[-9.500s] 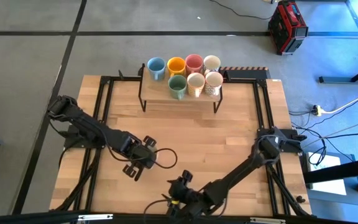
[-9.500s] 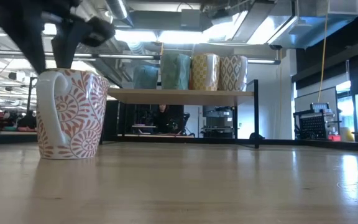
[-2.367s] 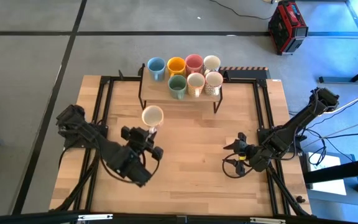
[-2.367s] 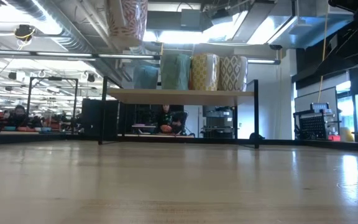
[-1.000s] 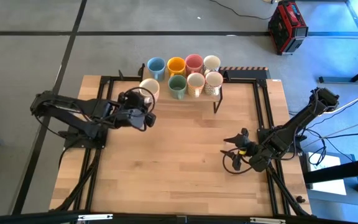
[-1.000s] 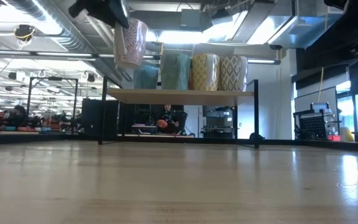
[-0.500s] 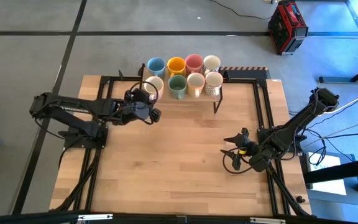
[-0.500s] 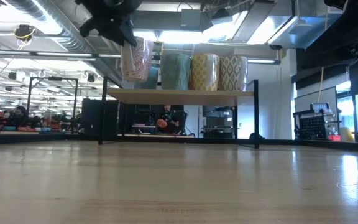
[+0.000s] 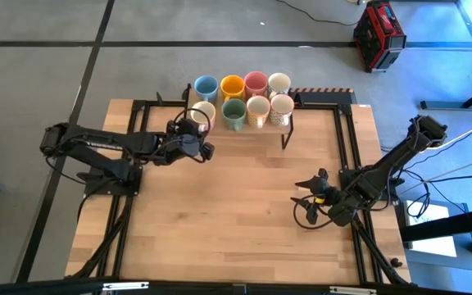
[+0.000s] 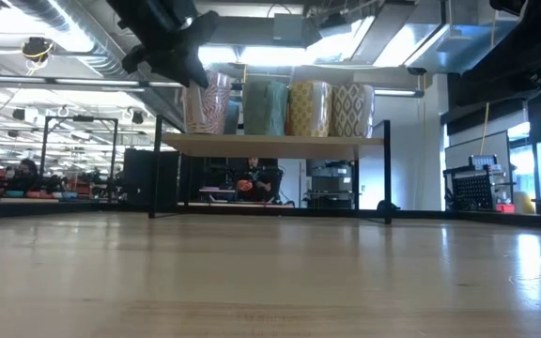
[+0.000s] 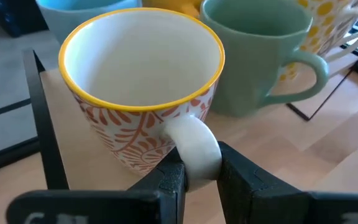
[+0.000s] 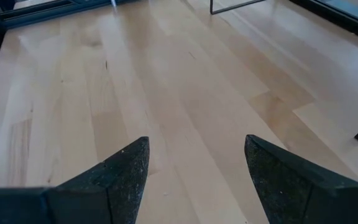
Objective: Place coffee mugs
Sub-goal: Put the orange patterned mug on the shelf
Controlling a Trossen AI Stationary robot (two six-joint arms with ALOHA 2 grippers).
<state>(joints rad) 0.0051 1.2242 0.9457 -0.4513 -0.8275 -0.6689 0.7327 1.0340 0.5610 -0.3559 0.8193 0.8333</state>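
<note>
Right gripper [image 9: 305, 202] waits well above the wooden table [image 9: 244, 213], well short of the raised shelf [image 9: 220, 127], fingers spread wide with nothing between them. Up at the shelf's near left corner, the left gripper [image 9: 192, 129] pinches the handle of the white mug with orange leaf pattern [image 11: 143, 81], just beside the green mug [image 11: 260, 56]. Behind and beside them sit the other mugs [image 9: 256, 83].

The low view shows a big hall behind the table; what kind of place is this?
Probably a robotics lab or open workshop: exposed ceiling ducts, rows of workbenches with a seated person, and a concrete floor.
</note>
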